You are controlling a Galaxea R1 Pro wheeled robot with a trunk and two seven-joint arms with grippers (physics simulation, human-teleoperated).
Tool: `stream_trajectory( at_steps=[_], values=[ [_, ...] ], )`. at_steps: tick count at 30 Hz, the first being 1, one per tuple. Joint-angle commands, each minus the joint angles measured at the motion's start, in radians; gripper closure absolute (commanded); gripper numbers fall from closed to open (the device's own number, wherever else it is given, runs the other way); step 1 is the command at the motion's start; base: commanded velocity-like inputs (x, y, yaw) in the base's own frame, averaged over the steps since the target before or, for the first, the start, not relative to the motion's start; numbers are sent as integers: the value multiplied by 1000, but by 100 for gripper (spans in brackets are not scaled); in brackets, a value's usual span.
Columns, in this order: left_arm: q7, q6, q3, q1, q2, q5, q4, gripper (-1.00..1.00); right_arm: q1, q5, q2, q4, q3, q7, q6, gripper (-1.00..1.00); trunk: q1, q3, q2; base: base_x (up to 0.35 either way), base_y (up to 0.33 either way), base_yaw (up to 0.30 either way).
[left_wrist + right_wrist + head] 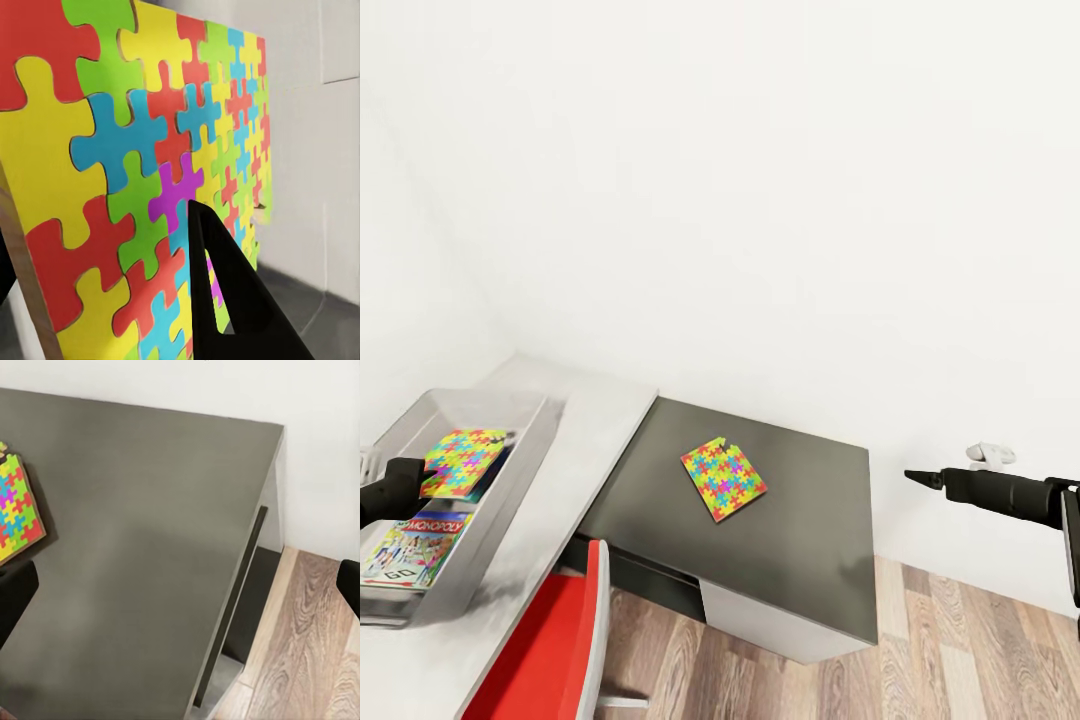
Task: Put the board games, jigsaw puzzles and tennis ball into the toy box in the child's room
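Head view: toy box point(530, 450) at 9 o'clock on the light grey table point(575, 440). Left gripper point(400, 482) is over the box, holding one jigsaw puzzle point(463, 462) above the contents. A Monopoly board game point(415, 550) lies flat in the box at 8 o'clock; a blue edge shows under the puzzle, can't tell what it is. Second jigsaw puzzle point(724, 478) lies flat on the lower dark grey cabinet point(800, 530), just below centre, well apart from the box. Right gripper point(922, 478) at 3 o'clock, hanging in air off the cabinet's far edge, holding nothing; can't tell its finger spacing here. Red chair point(550, 650) at 7 o'clock, wood floor point(960, 650) at 5 o'clock.

Left wrist view: held jigsaw puzzle point(150, 150) is clamped, one black finger point(232, 300) pressed on its face, slab tilted on edge.

Right wrist view: fingers wide apart, empty. Cabinet point(150, 547) top below; second jigsaw puzzle point(15, 506) at 9 o'clock, flat, untouched. Floor point(300, 645) at 4 o'clock.
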Motion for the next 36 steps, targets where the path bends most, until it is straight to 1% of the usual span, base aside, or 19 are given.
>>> stream_trajectory(
  at_steps=[1, 6, 11, 12, 14, 16, 17, 21, 28, 36],
  values=[
    [9, 4, 3, -1, 0, 11, -1, 100, -1, 10, 0, -2, -1, 10, 5, -100, 1, -2, -2, 0, 0, 0],
    [11, 4, 3, -6, 0, 10, -1, 100, -1, 10, 0, -7, -2, 10, 5, -100, 1, -3, -2, 0, 0, 0],
    [14, 4, 2, -41, 1, 7, 23, 100, 10, 9, 0, -21, -2, 10, 6, -100, 1, -3, -2, 0, 0, 0],
    [14, 4, 2, -41, 1, 7, 23, 100, 10, 9, 0, -21, -2, 10, 6, -100, 1, -3, -2, 0, 0, 0],
    [14, 3, 2, -58, 2, -5, 42, 100, 15, 9, 0, -30, -2, 10, 6, -100, 1, -3, -2, 0, 0, 0],
    [14, 0, 3, -73, 3, -24, 59, 100, 19, 8, -1, -37, -2, 10, 6, -100, 1, -3, -2, 0, 0, 0],
    [14, 0, 3, -73, 3, -24, 59, 100, 19, 8, -1, -37, -2, 10, 6, -100, 1, -3, -2, 0, 0, 0],
    [14, -7, 3, -92, 3, -56, 78, 100, 24, 8, -1, -45, -3, 10, 7, -100, 1, -3, -2, 0, 0, 0],
    [14, -10, 3, -101, 3, -71, 87, 100, 26, 7, -1, -48, -3, 10, 7, -100, 1, -3, -2, 0, 0, 0],
    [14, -11, 3, -104, 3, -76, 90, 100, 28, 6, -1, -50, -3, 10, 7, -100, 1, -3, -2, 0, 0, 0]
  ],
)
